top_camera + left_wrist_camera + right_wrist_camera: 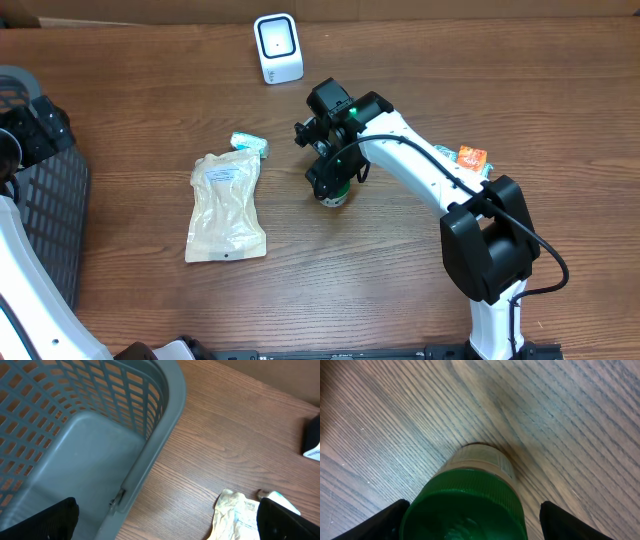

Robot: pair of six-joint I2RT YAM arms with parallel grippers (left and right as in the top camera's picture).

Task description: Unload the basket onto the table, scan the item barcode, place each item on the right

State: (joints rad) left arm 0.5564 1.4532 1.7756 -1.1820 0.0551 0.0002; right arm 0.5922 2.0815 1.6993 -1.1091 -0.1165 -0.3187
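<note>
A small bottle (333, 197) with a green screw cap (465, 510) and a pale label (480, 457) stands upright on the wooden table. My right gripper (334, 184) hangs straight over it, open, with one finger on each side of the cap (475, 522). The left finger sits close against the cap, while a gap shows at the right finger. A white scanner (277, 47) stands at the back of the table. At the far left my left gripper (35, 130) is open and empty (167, 520) above the basket's edge.
A grey mesh basket (45, 220) (165, 415) fills the left side. A tan pouch (226, 208) (235, 515) lies flat left of the bottle, with a small teal packet (250, 144) above it. An orange packet (472, 157) lies behind the right arm.
</note>
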